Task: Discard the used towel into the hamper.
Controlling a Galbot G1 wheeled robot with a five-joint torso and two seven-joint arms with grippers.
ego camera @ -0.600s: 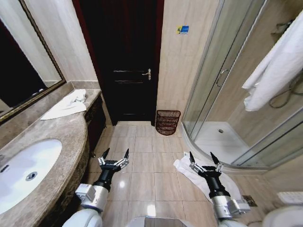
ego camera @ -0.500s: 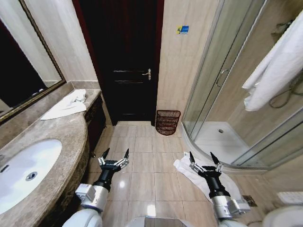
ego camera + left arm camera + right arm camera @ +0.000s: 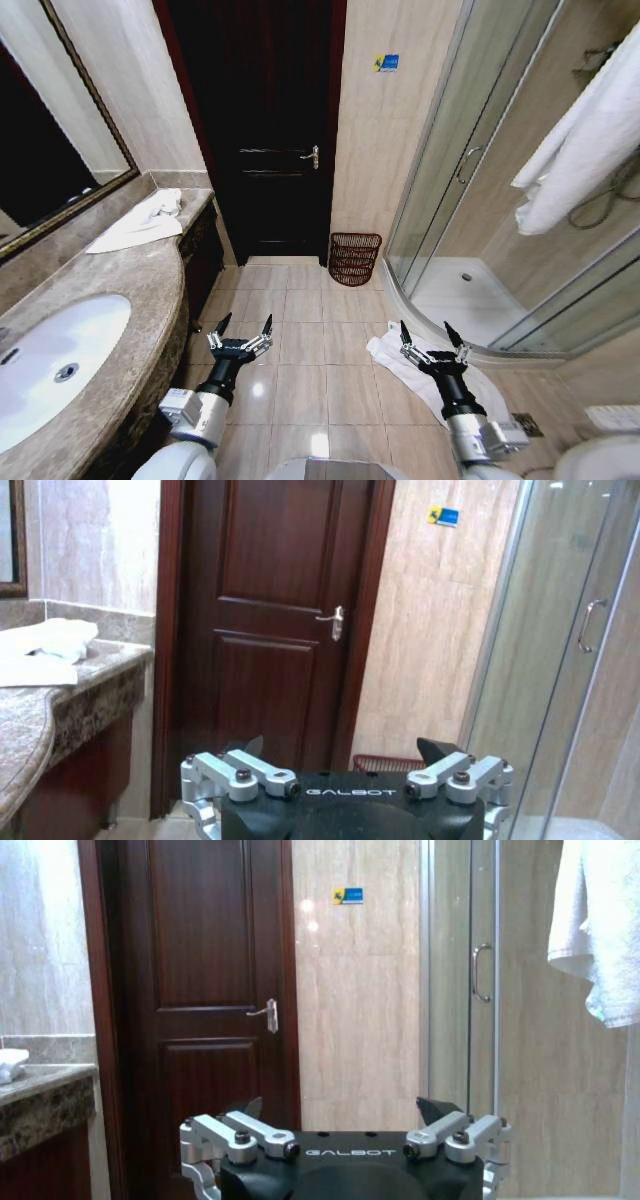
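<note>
The fingers of the left gripper (image 3: 241,328) are spread apart and hold nothing, high over the tiled floor (image 3: 300,380). The fingers of the right gripper (image 3: 431,335) are likewise spread and empty, above a white towel (image 3: 395,362) lying on the floor. The hamper (image 3: 354,258) is seen well ahead of both, against the wall beside the dark door (image 3: 265,130).

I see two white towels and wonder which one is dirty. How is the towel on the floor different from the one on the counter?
The floor towel lies spread out on the tiles beside the shower, under the right claw. The counter towel sits up on the marble top beyond the sink, far from the hamper, partly bunched. The floor towel is nearer the hamper. Both are white.
</note>
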